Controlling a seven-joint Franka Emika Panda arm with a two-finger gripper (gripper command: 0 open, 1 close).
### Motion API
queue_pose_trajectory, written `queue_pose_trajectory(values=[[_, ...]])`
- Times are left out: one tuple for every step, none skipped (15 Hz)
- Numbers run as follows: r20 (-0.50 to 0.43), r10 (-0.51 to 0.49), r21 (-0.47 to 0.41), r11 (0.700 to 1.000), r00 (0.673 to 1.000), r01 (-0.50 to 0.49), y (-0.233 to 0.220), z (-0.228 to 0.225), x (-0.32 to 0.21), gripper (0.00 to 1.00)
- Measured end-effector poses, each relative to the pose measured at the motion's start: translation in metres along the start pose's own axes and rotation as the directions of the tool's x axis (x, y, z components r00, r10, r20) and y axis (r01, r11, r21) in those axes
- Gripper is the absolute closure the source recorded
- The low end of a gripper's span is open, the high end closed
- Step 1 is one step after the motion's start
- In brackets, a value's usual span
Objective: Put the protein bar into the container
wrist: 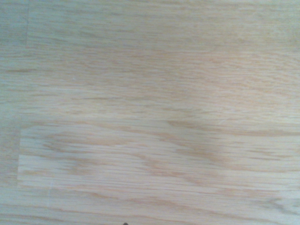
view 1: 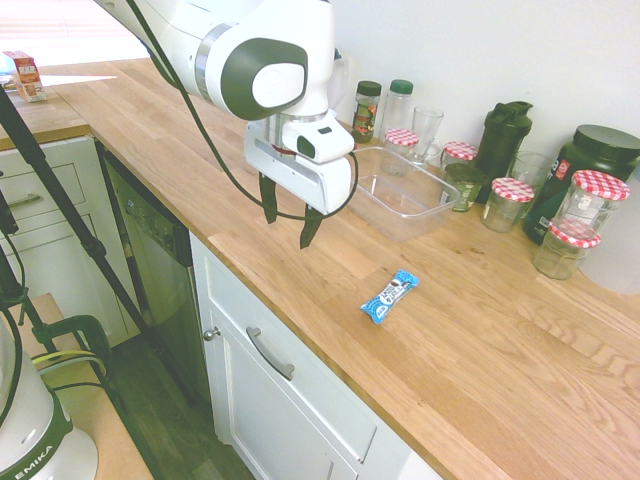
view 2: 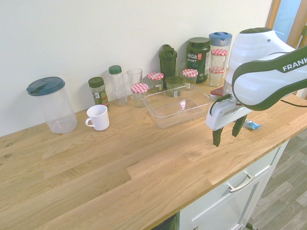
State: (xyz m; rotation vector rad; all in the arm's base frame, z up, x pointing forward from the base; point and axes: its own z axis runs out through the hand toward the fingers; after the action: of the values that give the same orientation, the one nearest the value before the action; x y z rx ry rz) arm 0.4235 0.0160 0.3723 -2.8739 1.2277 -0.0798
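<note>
The protein bar (view 1: 390, 297) in its blue wrapper lies flat on the wooden counter, near the front edge; in the second exterior view only its end (view 2: 251, 125) peeks out behind the arm. The clear shallow container (view 1: 400, 190) (view 2: 176, 106) stands empty further back on the counter. My gripper (view 1: 288, 213) (view 2: 227, 132) hangs open above bare wood, with nothing between its fingers, to the side of the bar and in front of the container. The wrist view shows only wood grain.
Glass jars with red-checked lids (view 1: 580, 218), dark bottles (view 1: 503, 138) and a spice jar (view 1: 367, 108) line the wall behind the container. A white mug (view 2: 98, 117) and a tall clear canister with a blue lid (view 2: 52, 104) stand further along.
</note>
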Motion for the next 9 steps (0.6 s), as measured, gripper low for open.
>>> queue_pose_trajectory(values=[[0.002,0.001,-0.002,1.0,1.0,-0.001,0.0,0.0,0.0,0.0],[0.005,0.003,-0.007,1.0,1.0,-0.003,0.002,0.0,0.001,0.0],[0.003,0.007,-0.01,1.0,1.0,-0.007,0.005,0.001,0.004,0.0],[0.001,0.017,-0.01,1.0,1.0,-0.017,0.01,0.0,0.01,0.0],[-0.001,0.03,-0.01,0.999,1.0,-0.03,0.018,0.0,0.019,0.0],[-0.008,0.044,-0.011,0.999,0.999,-0.044,0.031,0.0,0.031,0.0],[-0.019,0.059,-0.014,0.998,0.998,-0.059,0.048,0.001,0.045,0.0],[-0.033,0.07,-0.017,0.997,0.997,-0.07,0.064,0.001,0.059,0.0],[-0.048,0.075,-0.015,0.997,0.996,-0.076,0.077,0.0,0.07,0.0]])
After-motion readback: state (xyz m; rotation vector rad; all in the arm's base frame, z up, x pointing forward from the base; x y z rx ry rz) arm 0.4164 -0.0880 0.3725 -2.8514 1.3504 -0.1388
